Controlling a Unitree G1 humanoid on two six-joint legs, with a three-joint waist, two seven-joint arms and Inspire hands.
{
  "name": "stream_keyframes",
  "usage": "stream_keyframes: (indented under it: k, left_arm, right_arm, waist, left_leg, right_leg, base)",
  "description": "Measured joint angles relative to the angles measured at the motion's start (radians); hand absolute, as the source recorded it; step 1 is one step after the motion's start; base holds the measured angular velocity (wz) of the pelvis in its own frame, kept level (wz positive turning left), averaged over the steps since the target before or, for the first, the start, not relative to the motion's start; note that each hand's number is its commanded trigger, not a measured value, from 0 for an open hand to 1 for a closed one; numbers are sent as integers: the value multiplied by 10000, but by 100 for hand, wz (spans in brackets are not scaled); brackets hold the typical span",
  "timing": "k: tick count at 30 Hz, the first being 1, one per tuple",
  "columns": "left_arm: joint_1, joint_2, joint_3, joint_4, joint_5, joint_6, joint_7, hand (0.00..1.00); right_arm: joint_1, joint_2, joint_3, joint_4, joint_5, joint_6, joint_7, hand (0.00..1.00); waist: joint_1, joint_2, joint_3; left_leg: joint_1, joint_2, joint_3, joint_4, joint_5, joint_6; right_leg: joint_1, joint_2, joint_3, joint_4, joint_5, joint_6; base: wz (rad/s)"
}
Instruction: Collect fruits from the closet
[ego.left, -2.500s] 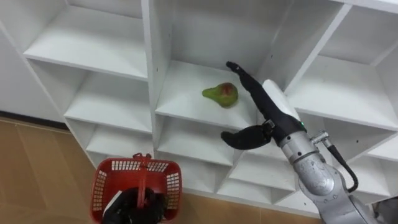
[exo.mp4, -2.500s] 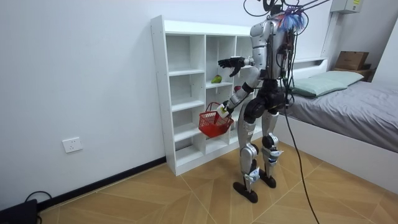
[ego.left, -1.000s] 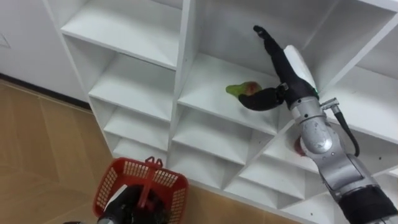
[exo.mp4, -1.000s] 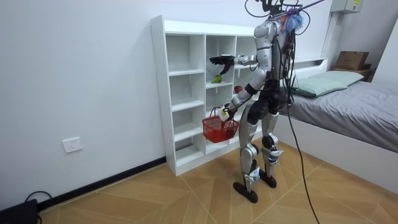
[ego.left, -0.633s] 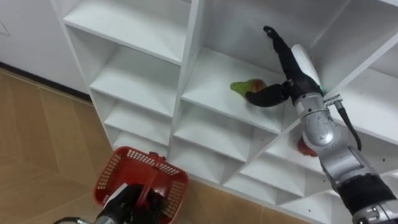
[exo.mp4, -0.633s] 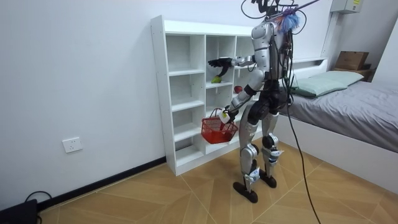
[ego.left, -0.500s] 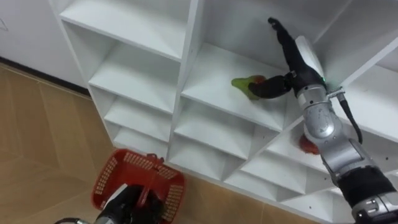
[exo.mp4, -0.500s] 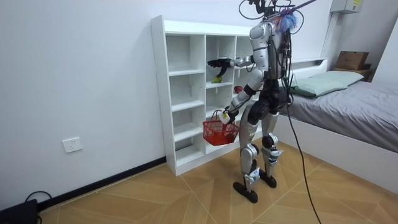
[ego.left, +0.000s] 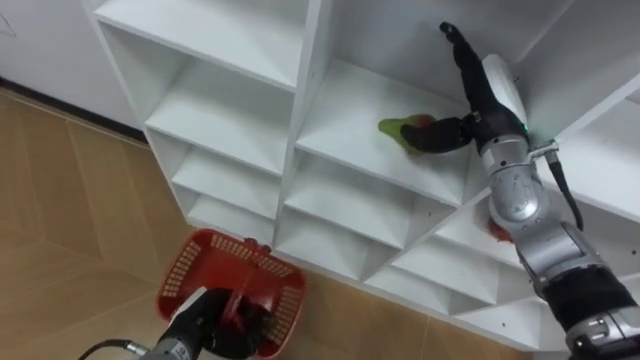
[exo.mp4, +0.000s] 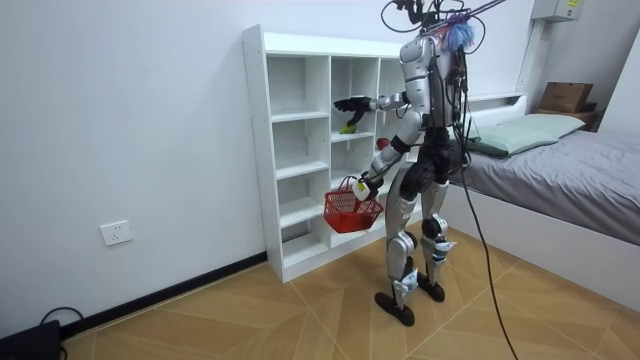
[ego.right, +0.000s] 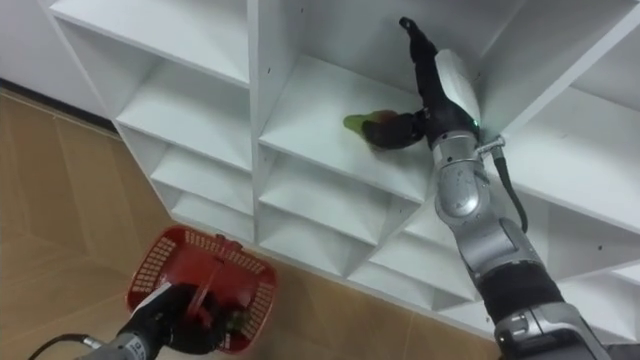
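Fingers (ego.left: 458, 50) of the right hand (ego.left: 487, 100) are spread beside the green and red pear (ego.left: 398, 130). It looks smooth and soft, so hold its fat middle gently.

one green pear (ego.left: 392, 128); one red fruit (ego.left: 496, 231); one red basket (ego.left: 185, 264); one white closet (ego.left: 305, 80)

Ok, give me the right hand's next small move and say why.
Probably shift the right hand until the pear sits between thumb and fingers: it is open, thumb against the pear on the shelf, fingers straight above it. The left hand holds the red basket below.
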Motion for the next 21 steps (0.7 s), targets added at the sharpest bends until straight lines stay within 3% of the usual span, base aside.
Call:
stream_keyframes:
  k: [6,12,21]
  left_arm:
    - [-95,25,-2,18,-7,39,-2,100]
    - [-183,65,-217,338,-8,40,-12,100]
    - [-212,81,-384,685,-27,73,-23,100]
  right_arm:
    - [-5,5,13,248,10,-114,0,0]
    - [-9,38,92,1038,28,-109,32,0]
    - [-131,38,94,1386,122,-127,32,0]
  waist:
    - [21,69,39]
    - [274,99,41]
    - [271,102,40]
  left_leg:
    - [-122,5,-12,-5,67,-1]
    - [-148,0,-25,-42,95,-2]
    - [-165,-19,-101,-37,135,-8]
  right_leg:
    - [-111,-30,-188,2,39,-34]
    - [-125,-47,-288,7,41,-35]
    - [-106,-50,-315,12,44,-41]
  base:
    - [2]
    - [0]
    - [1]
